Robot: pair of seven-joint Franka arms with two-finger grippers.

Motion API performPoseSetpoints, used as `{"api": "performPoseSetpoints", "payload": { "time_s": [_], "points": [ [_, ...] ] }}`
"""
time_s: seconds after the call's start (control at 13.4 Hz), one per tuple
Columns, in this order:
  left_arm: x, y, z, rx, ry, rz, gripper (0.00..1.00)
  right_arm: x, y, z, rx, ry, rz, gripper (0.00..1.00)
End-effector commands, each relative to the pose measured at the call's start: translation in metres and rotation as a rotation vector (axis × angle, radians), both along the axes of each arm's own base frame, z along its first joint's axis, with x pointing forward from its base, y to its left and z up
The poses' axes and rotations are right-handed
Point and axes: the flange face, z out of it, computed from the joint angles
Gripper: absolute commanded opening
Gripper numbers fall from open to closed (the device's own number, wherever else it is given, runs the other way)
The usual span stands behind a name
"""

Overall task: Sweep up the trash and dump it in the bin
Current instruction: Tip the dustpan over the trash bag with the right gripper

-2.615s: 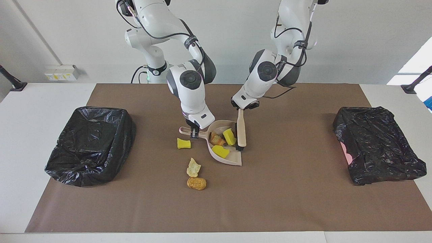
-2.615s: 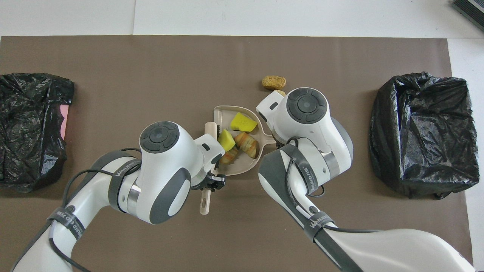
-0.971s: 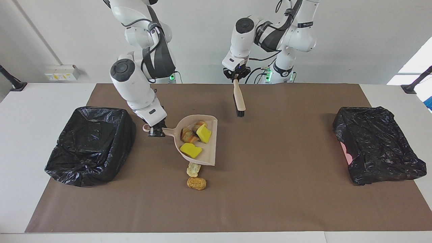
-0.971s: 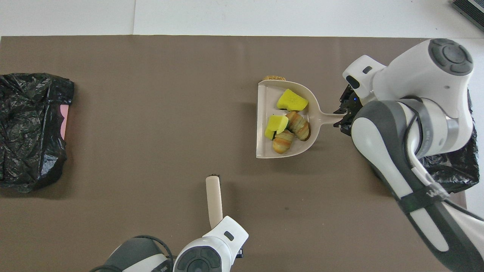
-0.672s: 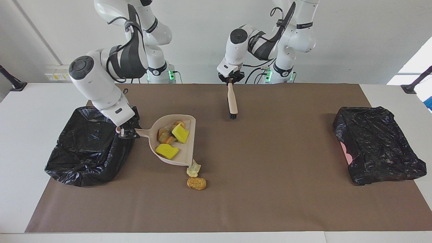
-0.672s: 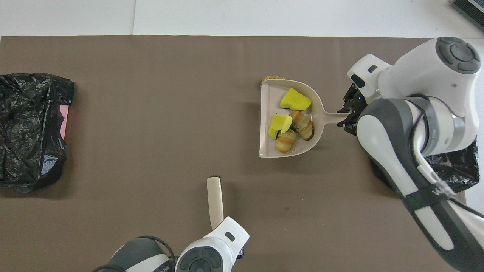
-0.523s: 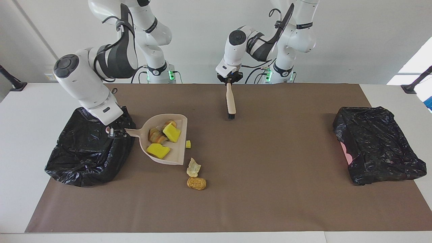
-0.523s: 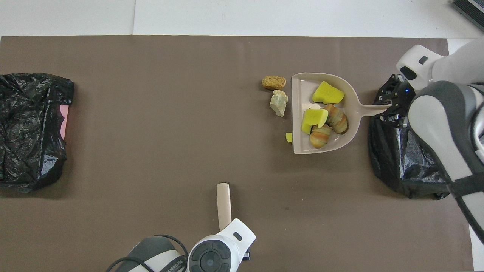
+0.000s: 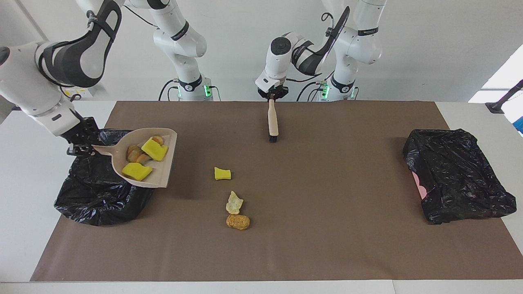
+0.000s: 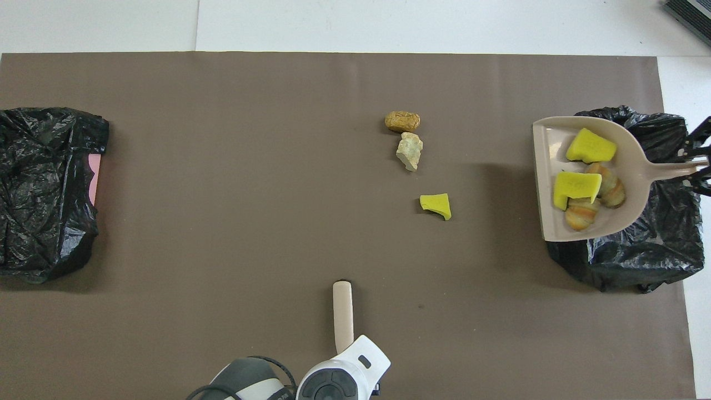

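My right gripper (image 9: 79,147) is shut on the handle of the pale dustpan (image 9: 163,168), which hangs over the black-bagged bin (image 9: 94,196) at the right arm's end. The pan (image 10: 547,166) carries trash: two yellow sponge chunks (image 9: 154,149) and brown pastry lumps (image 10: 580,215). On the mat lie a yellow chunk (image 9: 222,173), a pale lump (image 9: 234,203) and a brown lump (image 9: 238,221). My left gripper (image 9: 271,96) is shut on the beige brush (image 9: 272,122), bristles down above the mat near the robots.
A second black-bagged bin (image 9: 457,175) with a pink patch showing sits at the left arm's end of the brown mat (image 9: 327,228). White tabletop surrounds the mat.
The right arm has carried the loaded dustpan sideways and up over the bin at its end, uncovering the yellow chunk on the mat. The left arm has drawn the brush well back.
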Motion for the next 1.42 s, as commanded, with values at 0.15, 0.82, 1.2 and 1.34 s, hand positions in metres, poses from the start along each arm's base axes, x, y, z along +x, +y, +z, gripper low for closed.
{"api": "performPoseSetpoints", "payload": {
  "time_s": [0.15, 0.82, 1.2, 1.34],
  "points": [
    [-0.007, 0.008, -0.016, 0.028, 0.003, 0.035, 0.00, -0.004, -0.046, 0.034, -0.229, -0.047, -0.006, 0.00],
    [0.008, -0.002, -0.027, 0.056, -0.051, 0.081, 0.00, 0.000, -0.019, 0.056, -0.603, 0.014, 0.162, 0.00],
    [0.034, 0.022, -0.015, 0.090, 0.003, 0.055, 0.00, 0.009, -0.001, 0.063, -0.644, 0.032, 0.394, 0.00],
    [0.038, 0.025, -0.014, 0.086, 0.004, 0.051, 0.00, 0.011, 0.012, 0.074, -0.687, 0.028, 0.426, 0.00]
  ]
}}
